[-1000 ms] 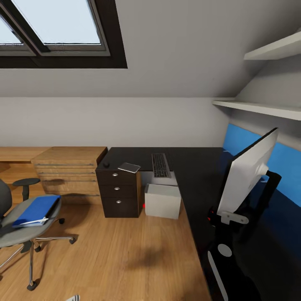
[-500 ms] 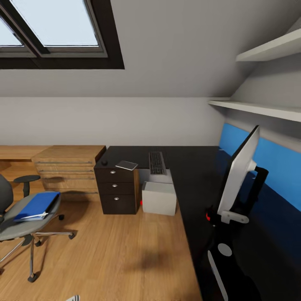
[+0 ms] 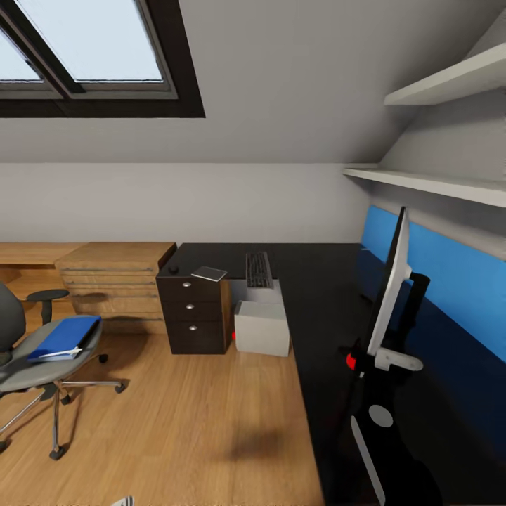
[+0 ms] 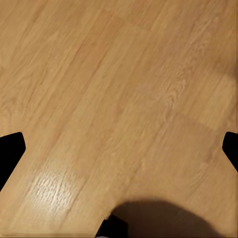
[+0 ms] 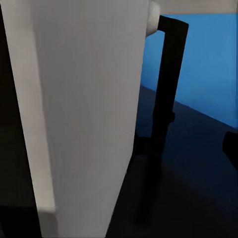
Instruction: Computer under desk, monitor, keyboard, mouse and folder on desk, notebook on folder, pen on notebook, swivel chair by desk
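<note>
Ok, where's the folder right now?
In the head view, the folder lies at the left on the swivel chair seat, away from the desk.

The right arm (image 3: 376, 393) reaches forward, dark, with a white bracket and a red mark near the wrist; whether its gripper is closed cannot be told; the left gripper (image 4: 119, 148) points downward, its dark fingertips (image 4: 10, 148) spread wide apart.
</note>
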